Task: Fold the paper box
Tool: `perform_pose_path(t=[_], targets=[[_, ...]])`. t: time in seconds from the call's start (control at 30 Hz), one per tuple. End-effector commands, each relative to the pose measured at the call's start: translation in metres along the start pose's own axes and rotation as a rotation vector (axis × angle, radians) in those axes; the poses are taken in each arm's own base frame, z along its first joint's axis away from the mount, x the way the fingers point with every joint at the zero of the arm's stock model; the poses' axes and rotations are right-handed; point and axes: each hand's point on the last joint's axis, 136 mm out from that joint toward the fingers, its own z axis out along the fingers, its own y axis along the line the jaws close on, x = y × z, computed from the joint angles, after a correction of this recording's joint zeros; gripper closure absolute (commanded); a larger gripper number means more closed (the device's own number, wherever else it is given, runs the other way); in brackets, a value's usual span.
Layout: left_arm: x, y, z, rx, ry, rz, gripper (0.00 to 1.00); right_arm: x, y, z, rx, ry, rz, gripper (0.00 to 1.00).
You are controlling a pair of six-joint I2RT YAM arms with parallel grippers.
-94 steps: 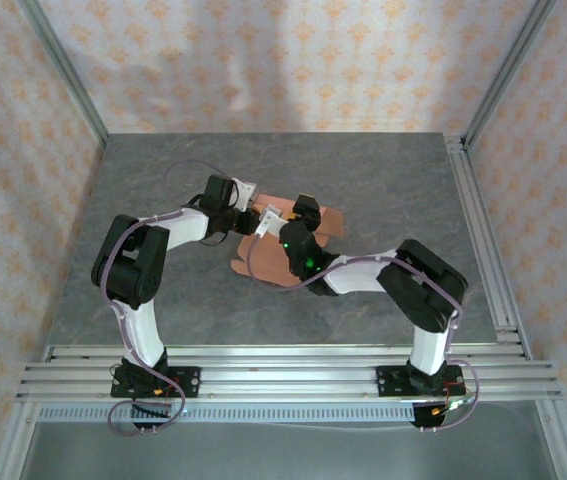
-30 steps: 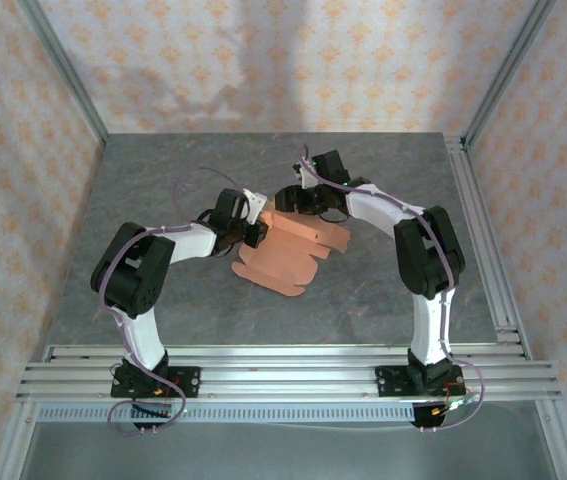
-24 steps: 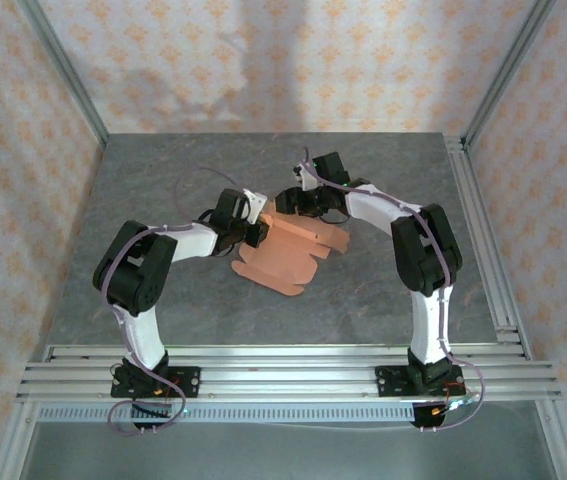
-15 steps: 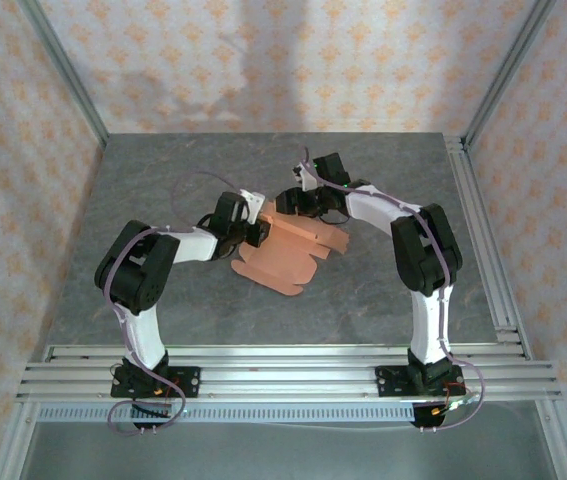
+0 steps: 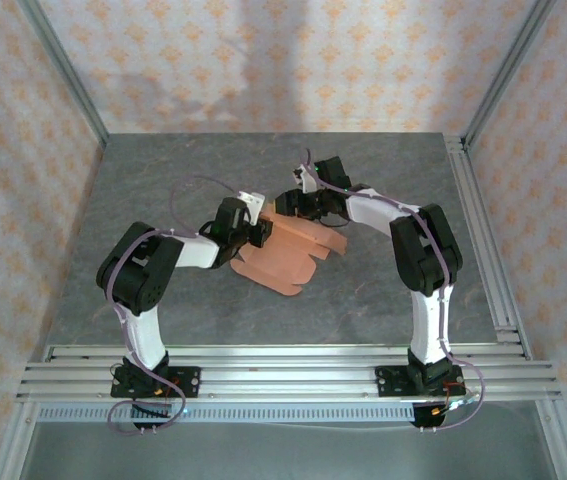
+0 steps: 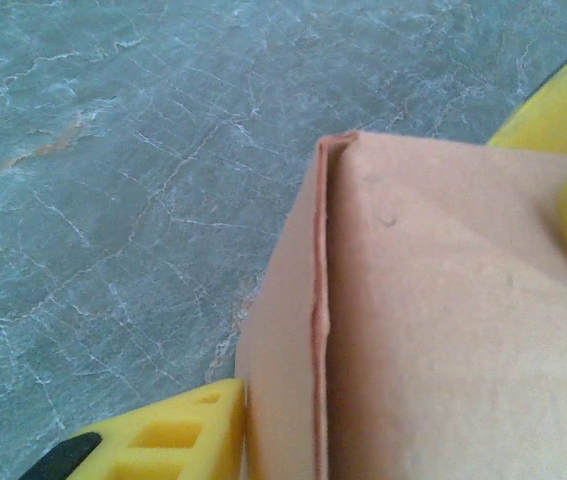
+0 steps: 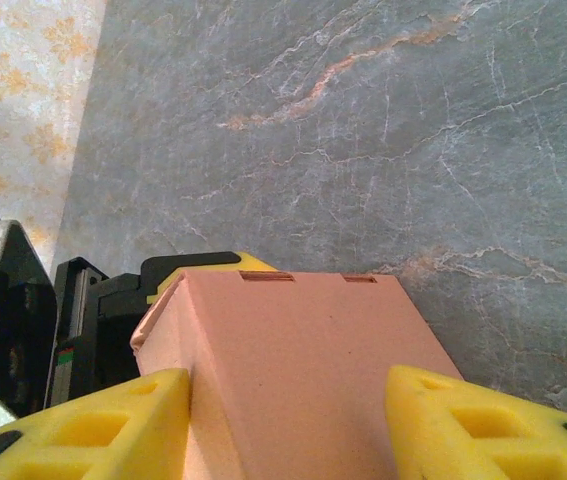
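Right gripper [image 5: 286,204] has swung to the far side; it and left gripper [image 5: 256,230] both clamp the paper box [image 5: 288,255]'s raised wall, mid-surface [image 5: 363,300]; best to squeeze the crease evenly, without tugging.

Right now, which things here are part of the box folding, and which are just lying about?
In the job: paper box, left fingers, right fingers.
Just surroundings, nothing loose: grey table, patterned walls, metal rails.

Grey veined tabletop [image 5: 163,180], floral-patterned walls [image 5: 263,60], aluminium rails [image 5: 283,365] at near edge.
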Motion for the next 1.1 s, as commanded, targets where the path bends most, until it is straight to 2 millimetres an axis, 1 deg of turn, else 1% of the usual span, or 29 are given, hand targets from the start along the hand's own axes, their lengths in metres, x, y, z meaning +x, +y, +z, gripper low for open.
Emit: perform_pose_path(t=[0.0,0.13,0.23,0.33,0.4,0.53,0.6,0.7,0.77,0.83,0.87,0.97,1.0,1.07], targets=[[-0.004,0.0,0.005,-0.021,-0.031,-0.011,0.76,0.007,-0.012,-0.001,0.033,0.002,0.042,0.48],[-0.005,0.001,0.006,-0.028,-0.031,-0.016,0.83,0.008,-0.011,-0.003,0.033,-0.002,0.046,0.48],[-0.005,-0.003,0.004,-0.015,-0.017,-0.003,1.0,0.007,-0.009,-0.005,0.03,-0.008,0.047,0.47],[-0.005,-0.004,0.0,-0.014,-0.008,0.001,1.0,0.007,-0.005,-0.009,0.021,-0.021,0.047,0.47],[-0.001,-0.006,-0.003,-0.005,0.003,0.006,1.0,0.006,-0.001,-0.012,0.012,-0.035,0.051,0.47],[0.007,-0.014,-0.008,0.046,0.033,0.011,1.0,-0.001,0.012,-0.023,-0.015,-0.09,0.035,0.44],[0.008,-0.02,-0.011,0.075,0.036,0.01,1.0,-0.01,0.017,-0.034,-0.013,-0.136,0.032,0.42],[0.004,-0.03,-0.017,0.127,0.039,0.02,1.0,-0.027,0.016,-0.055,-0.017,-0.234,0.068,0.4],[0.0,-0.038,-0.023,0.166,0.042,0.035,1.0,-0.038,0.01,-0.072,-0.009,-0.298,0.101,0.4],[-0.003,-0.048,-0.028,0.218,0.052,0.06,1.0,-0.041,0.001,-0.085,0.019,-0.326,0.118,0.39],[-0.004,-0.055,-0.03,0.258,0.062,0.077,1.0,-0.04,-0.005,-0.09,0.04,-0.326,0.12,0.4],[-0.012,-0.068,-0.039,0.329,0.064,0.085,1.0,-0.029,-0.018,-0.097,0.1,-0.286,0.086,0.4],[-0.015,-0.073,-0.042,0.351,0.057,0.088,1.0,-0.024,-0.021,-0.098,0.118,-0.273,0.072,0.43],[-0.022,-0.078,-0.046,0.376,0.046,0.083,1.0,-0.015,-0.02,-0.098,0.118,-0.231,0.045,0.48]])
